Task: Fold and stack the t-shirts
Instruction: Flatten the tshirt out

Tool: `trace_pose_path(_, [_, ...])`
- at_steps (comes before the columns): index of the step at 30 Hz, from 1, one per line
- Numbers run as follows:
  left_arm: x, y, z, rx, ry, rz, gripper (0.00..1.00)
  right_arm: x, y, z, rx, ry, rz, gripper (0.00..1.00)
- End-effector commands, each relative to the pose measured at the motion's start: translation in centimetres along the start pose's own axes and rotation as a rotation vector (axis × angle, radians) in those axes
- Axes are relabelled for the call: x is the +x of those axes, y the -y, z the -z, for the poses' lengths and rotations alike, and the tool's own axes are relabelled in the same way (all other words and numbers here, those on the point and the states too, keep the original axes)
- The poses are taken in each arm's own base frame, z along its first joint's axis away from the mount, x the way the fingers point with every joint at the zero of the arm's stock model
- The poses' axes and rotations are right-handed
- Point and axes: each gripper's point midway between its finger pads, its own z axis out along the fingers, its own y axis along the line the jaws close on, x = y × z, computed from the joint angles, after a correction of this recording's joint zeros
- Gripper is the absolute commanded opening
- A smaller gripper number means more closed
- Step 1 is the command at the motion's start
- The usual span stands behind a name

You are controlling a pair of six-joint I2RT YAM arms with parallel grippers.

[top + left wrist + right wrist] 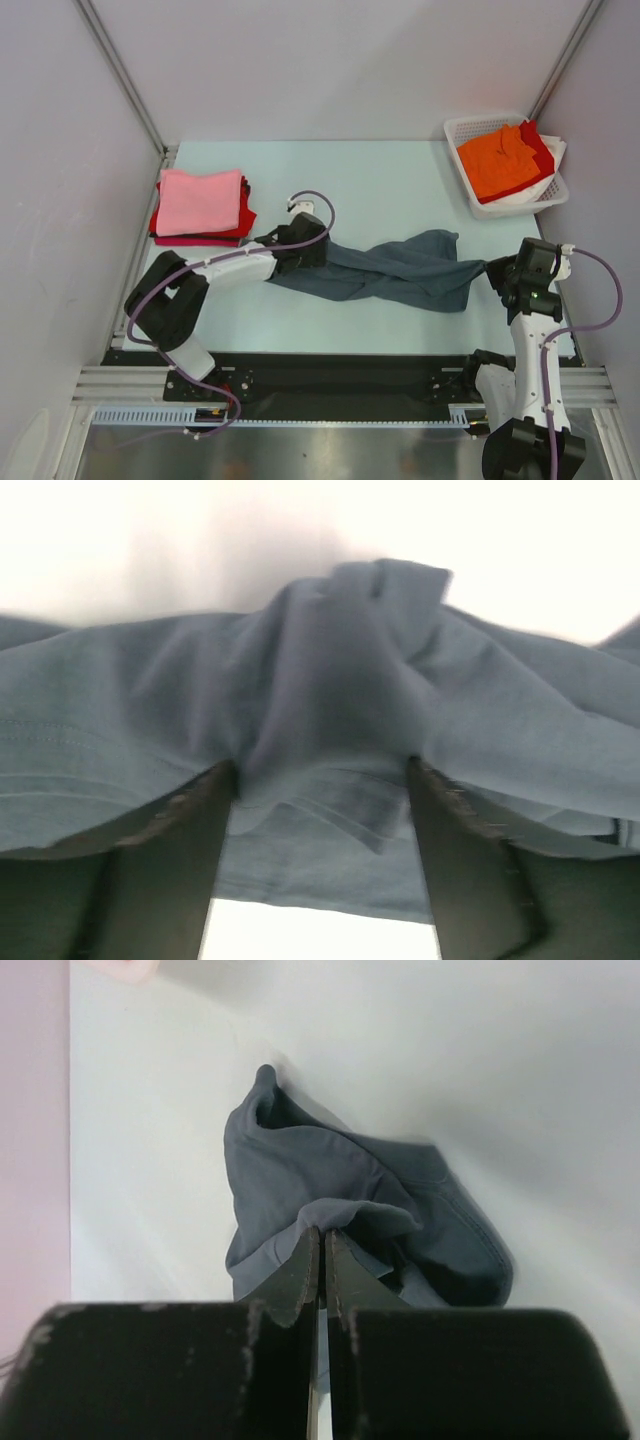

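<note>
The slate blue-grey t-shirt [400, 270] lies strung out across the middle of the table [390, 180], its right end pinched in the pressed-together right gripper [322, 1245], its left end bunched between the spread fingers of the left gripper [320, 820].

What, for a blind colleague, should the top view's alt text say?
A blue-grey t-shirt stretches across the table between the left claw and right claw. A pink-topped stack sits back left, a basket with an orange shirt back right.
</note>
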Motion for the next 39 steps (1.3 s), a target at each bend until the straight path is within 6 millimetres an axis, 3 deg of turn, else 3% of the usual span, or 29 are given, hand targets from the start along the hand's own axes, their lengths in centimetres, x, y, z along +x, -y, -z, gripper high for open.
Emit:
trace_pose_path(1, [-2.1,1.5,0.6,-0.044,0.075,-0.038,0.71,-0.1,-1.7,-0.1,-0.075,-0.015,0.023,0.0])
trace_pose_path(3, [-1.6,1.4,0.5,-0.091,0.062,-0.077,0.66,-0.1,-1.8,-0.2,-0.082,-0.014,0.028,0.0])
trace_pose_path(8, [-1.7,1.2,1.9,-0.16,0.123,-0.135,0.79,-0.1,-1.7,-0.3,-0.08,-0.013,0.043,0.0])
trace_pose_path(10, [-1.6,1.7,2.1,-0.14,0.119,-0.15,0.77,0.1,-1.6,-0.3,-0.082,-0.019,0.041,0.0])
trace_pose_path(19, [0.3,0.7,0.0,-0.147,0.035,-0.133,0.4,0.5,-1.6,-0.2,-0.091,-0.034,0.043,0.0])
trace_pose_path(22, [0.8,-0.8,-0.7,-0.162,0.011,-0.11,0.3,0.5,-1.5,-0.2,-0.088,-0.034,0.045,0.0])
trace_pose_path(24, [0.8,-2.3,-0.4,-0.188,0.006,-0.087,0.14,0.4,-1.5,-0.1,-0.087,-0.031,0.045,0.0])
trace_pose_path(26, [-0.5,-3.4,0.9,-0.191,0.051,-0.032,0.0,0.3,-1.5,-0.1,-0.086,-0.027,0.044,0.0])
trace_pose_path(29, [-0.9,-4.3,2.5,-0.11,0.065,0.045,0.0,0.3,-1.4,-0.2,-0.079,-0.022,0.044,0.0])
trace_pose_path(32, [-1.8,-4.4,5.9,0.058,0.105,0.133,0.0,0.1,-1.2,-0.3,-0.068,-0.015,0.042,0.0])
trace_pose_path(39, [-2.2,-5.4,9.6,0.109,0.144,0.16,0.0,0.4,-1.2,-0.4,-0.075,-0.025,0.029,0.0])
